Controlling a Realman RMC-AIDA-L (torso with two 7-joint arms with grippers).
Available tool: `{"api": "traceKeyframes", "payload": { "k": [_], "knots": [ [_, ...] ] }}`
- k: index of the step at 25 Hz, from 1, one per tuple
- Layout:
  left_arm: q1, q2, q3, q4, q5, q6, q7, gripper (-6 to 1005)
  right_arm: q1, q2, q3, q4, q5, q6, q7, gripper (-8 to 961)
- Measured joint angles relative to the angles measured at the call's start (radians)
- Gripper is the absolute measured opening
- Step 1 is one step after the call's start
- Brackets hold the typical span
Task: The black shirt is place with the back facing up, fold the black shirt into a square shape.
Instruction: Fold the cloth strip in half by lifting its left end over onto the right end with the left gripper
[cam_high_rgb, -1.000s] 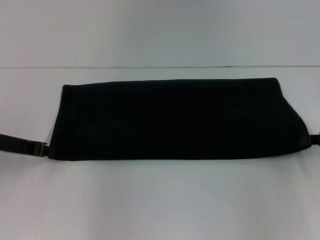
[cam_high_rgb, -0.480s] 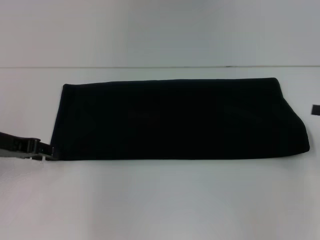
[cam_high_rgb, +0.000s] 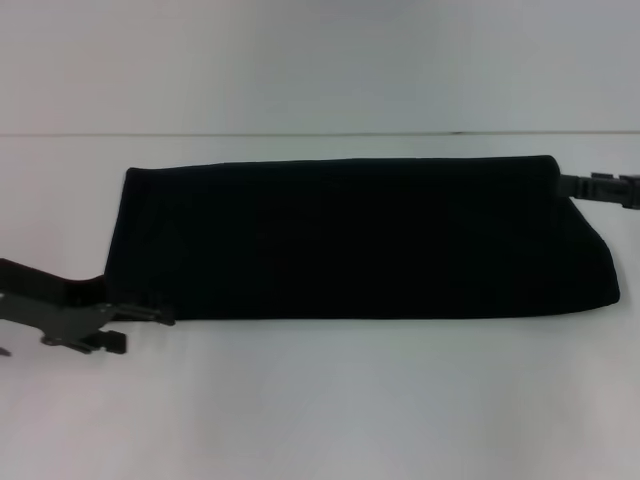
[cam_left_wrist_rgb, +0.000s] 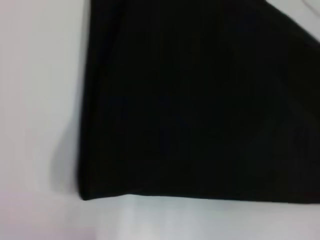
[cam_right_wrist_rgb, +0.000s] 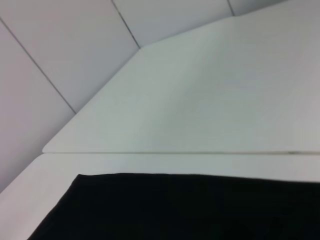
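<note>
While the left gripper (cam_high_rgb: 140, 322) sits at the near left corner of the shirt (cam_high_rgb: 350, 240), its jaws spread, one finger hovers above the hem. Shirt lies folded into a long flat band across the white surface (cam_high_rgb: 320, 400). Right gripper (cam_high_rgb: 600, 187) hovers over the far right corner; jaw state cannot be told.

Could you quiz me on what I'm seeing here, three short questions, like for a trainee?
1. True or false: the black shirt lies in a long folded band on the white table.
2. Which claw is at the band's near corner: A left claw, B right claw?
3. Fill in: the right claw is at the band's ____ corner.

Key: 1 true. 2 A. 3 far.
</note>
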Motion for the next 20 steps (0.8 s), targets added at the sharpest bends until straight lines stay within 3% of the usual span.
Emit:
{"api": "traceKeyframes", "payload": {
  "k": [1, 8, 14, 20],
  "knots": [
    [-0.016, 0.002, -0.058, -0.049, -0.002, -0.007, -0.014, 769, 0.009, 0.001, -0.001, 0.0, 0.0, 0.001, -0.004, 902],
    [-0.014, 0.005, -0.186, -0.104, -0.003, -0.023, -0.132, 858, 0.051, 0.008, -0.031, -0.002, 0.001, 0.025, -0.045, 926],
    [0.023, 0.006, -0.301, -0.121, -0.003, -0.056, -0.244, 855, 0.063, 0.018, -0.041, -0.002, 0.001, 0.064, -0.076, 925],
    [0.041, 0.003, -0.356, -0.134, -0.001, -0.072, -0.286, 850, 0.067, 0.025, -0.041, -0.005, 0.001, 0.083, -0.089, 924]
  ]
}}
